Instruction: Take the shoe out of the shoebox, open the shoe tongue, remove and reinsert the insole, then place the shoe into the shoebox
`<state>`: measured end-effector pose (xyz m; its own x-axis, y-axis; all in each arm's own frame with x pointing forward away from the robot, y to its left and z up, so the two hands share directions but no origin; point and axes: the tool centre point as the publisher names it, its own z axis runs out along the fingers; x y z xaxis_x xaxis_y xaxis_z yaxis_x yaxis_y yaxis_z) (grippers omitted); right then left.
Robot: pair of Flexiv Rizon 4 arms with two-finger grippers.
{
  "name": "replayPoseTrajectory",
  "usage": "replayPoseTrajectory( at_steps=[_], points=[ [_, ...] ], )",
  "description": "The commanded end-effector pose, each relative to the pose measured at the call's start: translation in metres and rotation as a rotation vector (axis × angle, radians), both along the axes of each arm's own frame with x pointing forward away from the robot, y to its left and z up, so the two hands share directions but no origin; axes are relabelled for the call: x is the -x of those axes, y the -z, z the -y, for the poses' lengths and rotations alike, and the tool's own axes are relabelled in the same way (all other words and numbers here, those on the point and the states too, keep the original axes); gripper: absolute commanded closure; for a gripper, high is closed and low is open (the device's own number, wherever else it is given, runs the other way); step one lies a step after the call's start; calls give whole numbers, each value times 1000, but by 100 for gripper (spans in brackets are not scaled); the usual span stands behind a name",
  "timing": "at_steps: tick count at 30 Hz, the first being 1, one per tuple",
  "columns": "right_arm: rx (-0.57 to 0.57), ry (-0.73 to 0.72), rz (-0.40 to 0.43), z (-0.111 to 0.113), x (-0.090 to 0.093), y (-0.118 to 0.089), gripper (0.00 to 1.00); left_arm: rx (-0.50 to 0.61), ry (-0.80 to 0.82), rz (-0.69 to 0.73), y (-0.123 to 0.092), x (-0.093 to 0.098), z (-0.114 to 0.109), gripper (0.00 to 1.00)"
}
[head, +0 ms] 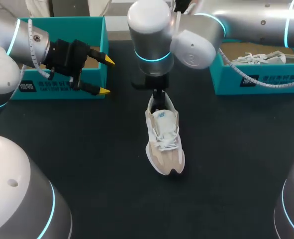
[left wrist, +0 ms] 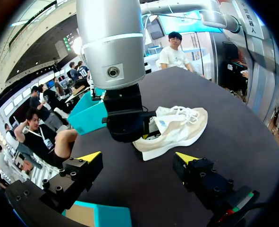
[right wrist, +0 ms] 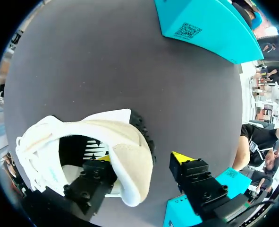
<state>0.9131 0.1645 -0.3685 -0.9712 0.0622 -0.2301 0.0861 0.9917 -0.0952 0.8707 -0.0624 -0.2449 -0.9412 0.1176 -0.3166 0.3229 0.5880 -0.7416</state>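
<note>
- Right claw (right wrist: 144, 158) stands open astride the heel of the sneaker. One yellow-tipped finger (right wrist: 104, 163) is down inside the shoe's opening. The other is outside, behind the heel, with a strip of desk showing between it and the heel wall. Whether the inner finger touches the lining cannot be told.
- Cream and beige fabric sneaker with white laces (head: 164, 142) sits upright on its sole directly under this claw, heel at the fingers and toe stretching away from them.
- Black desk (head: 87, 164) carries the sneaker, with bare surface all round the claw.
- Left claw (head: 107, 76) hangs above the desk well apart from the right claw. Its two yellow tips are spread wide with nothing between them. From its wrist, the sneaker lies side-on ahead of the fingertips, with the right arm's wrist standing over the heel.
- Open teal cardboard shoebox with a brown inside (head: 62, 89) sits just behind the left claw, whose fingertips reach past its corner.
- Second teal shoebox (head: 256, 79) lies beyond the right claw, on the side away from the left claw, and holds a white laced shoe (head: 258, 59).
</note>
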Motion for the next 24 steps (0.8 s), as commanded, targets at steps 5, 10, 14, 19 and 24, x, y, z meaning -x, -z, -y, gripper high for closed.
replayPoseTrajectory(
  at_steps=[5, 10, 14, 19, 24],
  points=[
    [18, 27, 7, -5, 0, 8, 100, -3, 1, -1, 0, -1, 1, 0],
    [47, 78, 13, -1, 2, 6, 100, -3, 1, -1, 0, -1, 1, 0],
    [71, 108, -14, 4, 2, -16, 100, -3, 1, -1, 0, -1, 1, 0],
    [72, 111, -48, 12, -2, -69, 100, -3, 1, -1, 0, -1, 1, 0],
    [64, 72, -21, 25, -14, -141, 100, -3, 1, -1, 0, -1, 1, 0]
  ],
)
